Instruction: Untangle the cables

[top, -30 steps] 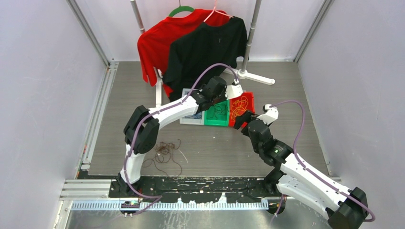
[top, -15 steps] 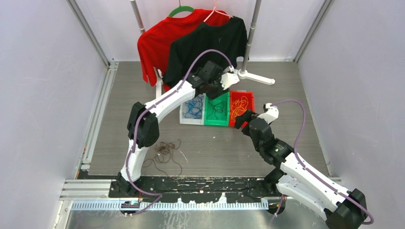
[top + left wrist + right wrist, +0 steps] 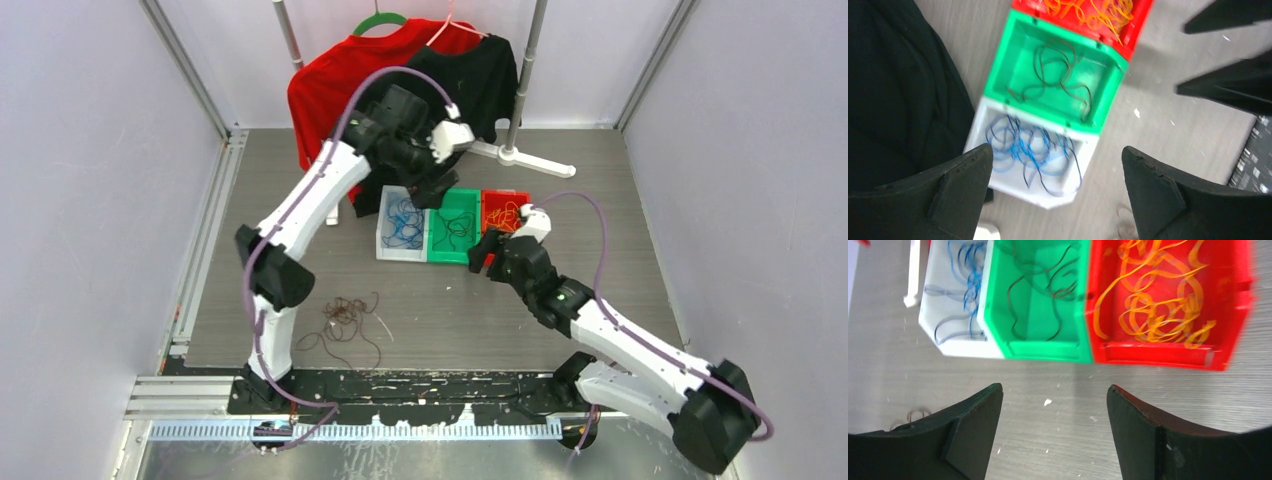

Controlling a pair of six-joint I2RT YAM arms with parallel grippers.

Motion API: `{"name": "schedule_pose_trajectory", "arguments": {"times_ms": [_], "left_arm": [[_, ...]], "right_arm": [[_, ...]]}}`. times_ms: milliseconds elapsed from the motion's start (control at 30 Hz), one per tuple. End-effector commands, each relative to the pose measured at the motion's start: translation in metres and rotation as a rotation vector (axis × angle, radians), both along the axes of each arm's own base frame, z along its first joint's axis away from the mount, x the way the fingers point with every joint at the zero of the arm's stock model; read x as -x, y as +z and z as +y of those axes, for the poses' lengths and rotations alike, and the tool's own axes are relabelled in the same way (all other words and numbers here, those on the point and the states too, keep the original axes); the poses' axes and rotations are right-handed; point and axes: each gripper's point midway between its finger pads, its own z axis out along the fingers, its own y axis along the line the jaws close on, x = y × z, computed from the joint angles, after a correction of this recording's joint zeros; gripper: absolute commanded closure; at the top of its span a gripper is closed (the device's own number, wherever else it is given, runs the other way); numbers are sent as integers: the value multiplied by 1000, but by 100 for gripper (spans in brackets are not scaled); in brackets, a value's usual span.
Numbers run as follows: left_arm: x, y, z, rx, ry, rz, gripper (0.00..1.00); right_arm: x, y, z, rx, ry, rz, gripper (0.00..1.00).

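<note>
**A:** Jaws, both pairs?

**B:** Spread wide and empty, on left gripper (image 3: 1055, 160) and right gripper (image 3: 1054, 390).

**A:** Cables?

**B:** Sorted by colour to keep the strands apart. Blue cables (image 3: 1033, 150) lie in the white bin (image 3: 1048, 195) between the left jaws. Dark cables (image 3: 1058, 75) in the green bin (image 3: 998, 70) are beyond them. Orange cables (image 3: 1153, 310) in the red bin (image 3: 1238, 295) are ahead of the right jaws. A brown tangle (image 3: 345, 318) lies loose, well apart from both; likely next.

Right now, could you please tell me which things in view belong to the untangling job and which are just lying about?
Job: blue cables in the white bin; dark cables in the green bin; orange cables in the red bin; brown tangle loose on the table.
Lying about: red shirt; black shirt; clothes rack.
</note>
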Motion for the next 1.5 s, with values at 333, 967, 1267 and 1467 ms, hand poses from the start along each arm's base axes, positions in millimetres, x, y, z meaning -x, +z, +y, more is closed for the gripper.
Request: {"name": "schedule_pose_trajectory", "arguments": {"times_ms": [333, 967, 1267, 1467], "left_arm": [[154, -77, 231, -229, 56, 233, 11], [155, -188, 240, -280, 49, 400, 42], [158, -196, 228, -227, 24, 401, 50], [168, -199, 225, -222, -51, 396, 51]], "right_arm": [[42, -21, 141, 80, 463, 54, 24], [51, -19, 137, 85, 450, 29, 37], [47, -20, 122, 69, 372, 7, 41], [47, -23, 123, 64, 368, 17, 43]]}}
